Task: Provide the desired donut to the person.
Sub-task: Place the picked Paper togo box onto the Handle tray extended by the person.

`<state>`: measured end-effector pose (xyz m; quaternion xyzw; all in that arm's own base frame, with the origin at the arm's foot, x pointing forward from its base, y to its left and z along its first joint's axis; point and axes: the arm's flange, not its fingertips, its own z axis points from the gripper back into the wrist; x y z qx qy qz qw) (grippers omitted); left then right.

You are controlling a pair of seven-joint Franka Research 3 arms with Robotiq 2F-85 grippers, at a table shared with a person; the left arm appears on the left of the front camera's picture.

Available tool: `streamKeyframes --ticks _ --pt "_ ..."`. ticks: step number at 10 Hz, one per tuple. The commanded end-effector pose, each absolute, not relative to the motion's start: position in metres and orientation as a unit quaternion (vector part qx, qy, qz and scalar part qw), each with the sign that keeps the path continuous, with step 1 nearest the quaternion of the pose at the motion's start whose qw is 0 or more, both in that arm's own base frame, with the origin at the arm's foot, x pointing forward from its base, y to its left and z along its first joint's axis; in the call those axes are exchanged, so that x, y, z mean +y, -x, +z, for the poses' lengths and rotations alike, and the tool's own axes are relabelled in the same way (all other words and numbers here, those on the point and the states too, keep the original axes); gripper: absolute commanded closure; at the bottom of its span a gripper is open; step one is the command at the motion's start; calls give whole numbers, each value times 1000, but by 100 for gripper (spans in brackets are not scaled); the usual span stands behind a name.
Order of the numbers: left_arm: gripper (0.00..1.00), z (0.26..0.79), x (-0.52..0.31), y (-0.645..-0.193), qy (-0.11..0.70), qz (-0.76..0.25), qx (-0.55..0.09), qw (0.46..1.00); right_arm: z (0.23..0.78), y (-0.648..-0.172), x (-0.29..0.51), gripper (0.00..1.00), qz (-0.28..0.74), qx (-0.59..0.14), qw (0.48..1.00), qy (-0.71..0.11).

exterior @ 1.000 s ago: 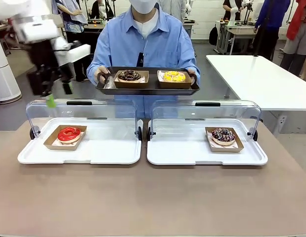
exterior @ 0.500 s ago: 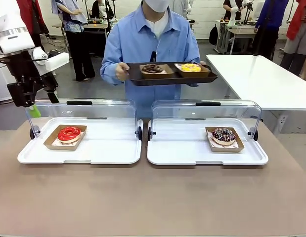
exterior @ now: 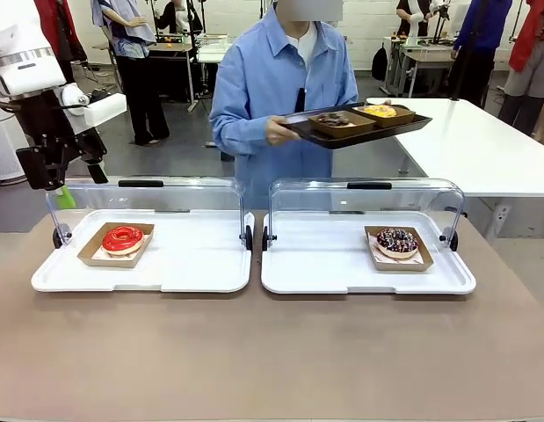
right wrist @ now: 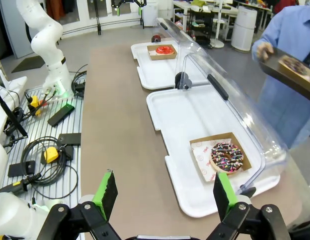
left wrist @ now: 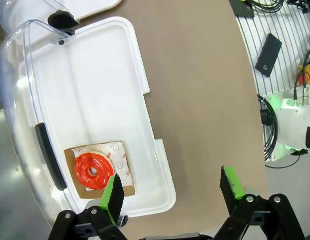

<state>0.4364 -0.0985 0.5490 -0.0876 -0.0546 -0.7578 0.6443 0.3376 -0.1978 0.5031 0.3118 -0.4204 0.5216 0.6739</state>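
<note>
A red-glazed donut [exterior: 122, 237] lies in a cardboard dish on the left white tray [exterior: 192, 268], also in the left wrist view [left wrist: 92, 171]. A chocolate sprinkled donut [exterior: 397, 240] [right wrist: 226, 156] sits in the right white tray [exterior: 324, 264]. Both trays have clear lids raised at the back. The person [exterior: 285, 79] in a light blue shirt stands behind, holding a black tray [exterior: 359, 125] with a dark donut [exterior: 335, 120] and a yellow donut [exterior: 381, 111]. My left gripper [exterior: 78, 183] [left wrist: 172, 182] hangs open above the left tray's far-left corner. My right gripper [right wrist: 165, 187] is open, well above the table.
A white table [exterior: 465, 141] stands at the back right, just past the person's black tray. The brown tabletop [exterior: 272, 352] lies bare in front of both trays. Cables and small devices [right wrist: 44, 150] lie on a slatted surface beside the table.
The person has turned and swung the black tray from centre toward picture right. My left arm moved left and slightly down a second ago, then held still.
</note>
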Motion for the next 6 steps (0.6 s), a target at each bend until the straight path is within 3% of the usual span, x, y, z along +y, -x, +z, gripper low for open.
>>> streamKeyframes --ticks 1,3,6 --pt "0 549 -99 -436 88 -758 -55 644 503 -336 -200 0 526 -419 671 -313" --pt "0 565 -50 -471 277 -691 -162 648 503 -336 -200 0 526 -419 671 -313" --pt "0 544 45 -481 362 -652 -230 626 503 -336 -200 0 526 -419 671 -313"
